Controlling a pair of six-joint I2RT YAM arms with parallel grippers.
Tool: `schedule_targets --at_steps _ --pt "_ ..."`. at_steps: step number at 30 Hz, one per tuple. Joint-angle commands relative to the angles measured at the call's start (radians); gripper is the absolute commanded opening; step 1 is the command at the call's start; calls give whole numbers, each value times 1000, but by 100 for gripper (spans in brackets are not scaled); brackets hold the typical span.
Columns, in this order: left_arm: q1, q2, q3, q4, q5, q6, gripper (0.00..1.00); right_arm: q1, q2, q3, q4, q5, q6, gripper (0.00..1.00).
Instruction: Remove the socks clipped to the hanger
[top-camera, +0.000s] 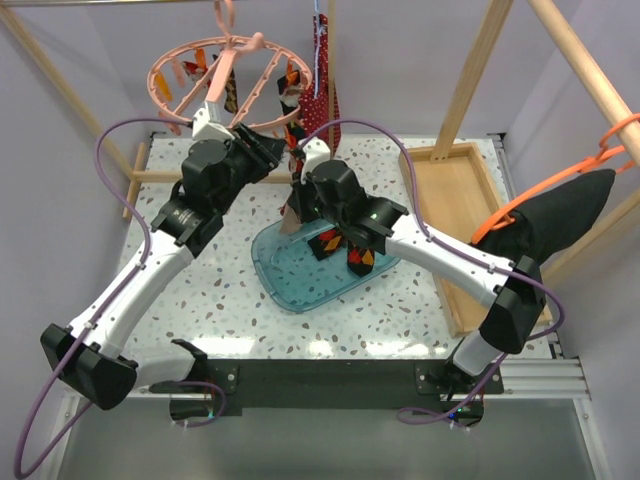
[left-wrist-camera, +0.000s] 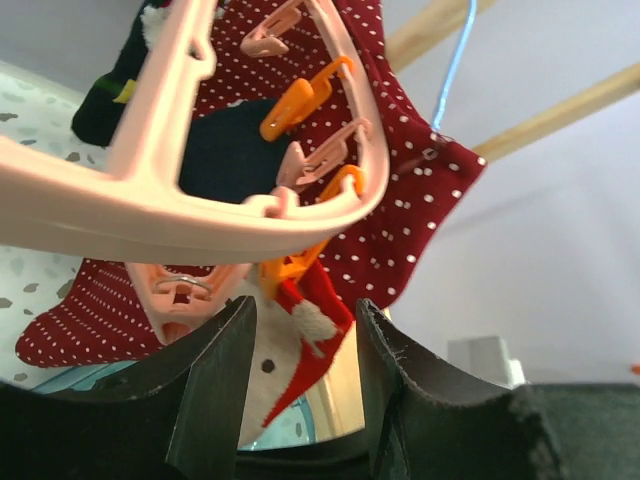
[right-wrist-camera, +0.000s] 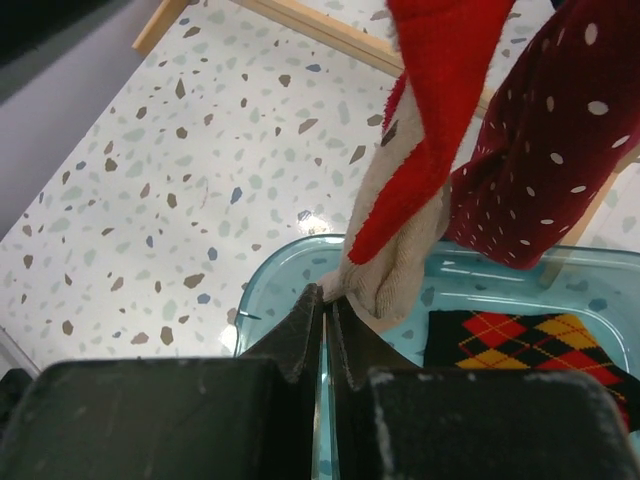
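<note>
The pink ring hanger (top-camera: 225, 80) hangs at the back, with argyle socks (top-camera: 290, 85) still clipped to it. Its rim (left-wrist-camera: 200, 225) fills the left wrist view. A pale sock with red motif (left-wrist-camera: 312, 325) hangs from an orange clip (left-wrist-camera: 290, 272) on the ring. My left gripper (left-wrist-camera: 300, 325) is open, its fingers pointing at that sock just below the clip. My right gripper (right-wrist-camera: 328, 295) is shut on the lower edge of the same pale sock (right-wrist-camera: 400, 260), above the blue tray (right-wrist-camera: 280, 290). Argyle socks (top-camera: 345, 250) lie in the tray.
The red white-dotted garment (top-camera: 322, 90) hangs right behind the pale sock, seen also in the left wrist view (left-wrist-camera: 400, 200). A wooden tray (top-camera: 450, 220) lies at the right. An orange hanger with black cloth (top-camera: 570, 215) hangs at the far right. Wooden frame posts (top-camera: 480, 70) stand around.
</note>
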Motion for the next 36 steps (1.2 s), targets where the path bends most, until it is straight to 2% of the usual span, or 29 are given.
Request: schedule_targets --at_steps 1,6,10,21,26,36 --pt "2 -38 -22 47 -99 -50 49 3 -57 4 53 -9 -1 0" --pt "2 -9 -12 69 -75 -45 52 4 -64 0 56 -18 2 0" --pt "0 25 -4 87 -62 -47 59 3 -68 0 55 -18 0 0" --pt "-30 89 24 138 -133 -24 68 4 -58 13 50 -31 -7 0" --pt "-61 93 28 198 -182 4 69 6 -52 20 42 -34 -17 0" --pt "-70 117 45 198 -233 22 68 16 -61 18 42 -29 -29 0"
